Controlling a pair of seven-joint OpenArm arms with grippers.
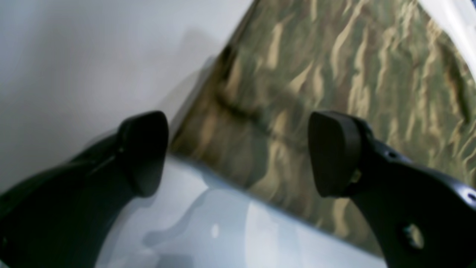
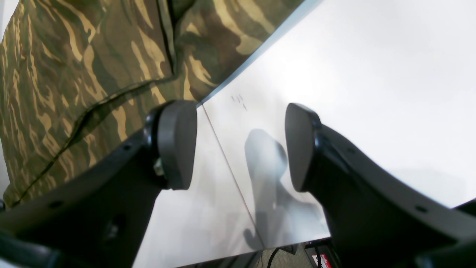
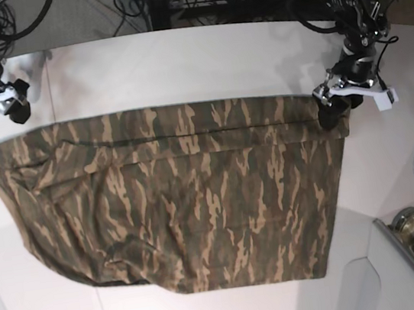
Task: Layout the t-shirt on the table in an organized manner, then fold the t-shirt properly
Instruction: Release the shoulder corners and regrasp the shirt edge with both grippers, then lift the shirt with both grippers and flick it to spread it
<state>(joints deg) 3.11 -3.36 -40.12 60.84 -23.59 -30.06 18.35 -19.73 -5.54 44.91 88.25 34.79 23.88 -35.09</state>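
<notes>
Left tool [image 1: 238,152]: fingers spread wide, nothing between them gripped; placed over a corner of the shirt's folded-looking band. Right tool [image 2: 241,147]: fingers well apart, empty; beside the shirt's edge, over bare surface.

Camouflage t-shirt [image 3: 197,195]: one, olive, brown and tan; lying on the white worktop [image 3: 209,58], broad body spread out, a long strip along the side nearer the arms' end of the base view, creases and an uneven outline at the end by the right arm.

Step in hand, as judged: taking up or straightening the band's edge. Recommended handling: left fingers lowered astride the corner until they just meet the worktop, then closed on all the layers meant to move, without scraping. Right tool to be brought back over the cloth before closing; where it stands, it would catch nothing. Both ends best drawn evenly and low, the band kept taut and parallel to the body. Risks: a single layer pinched, the strip twisting, the loose end bunching. Creases best smoothed before any further fold.
</notes>
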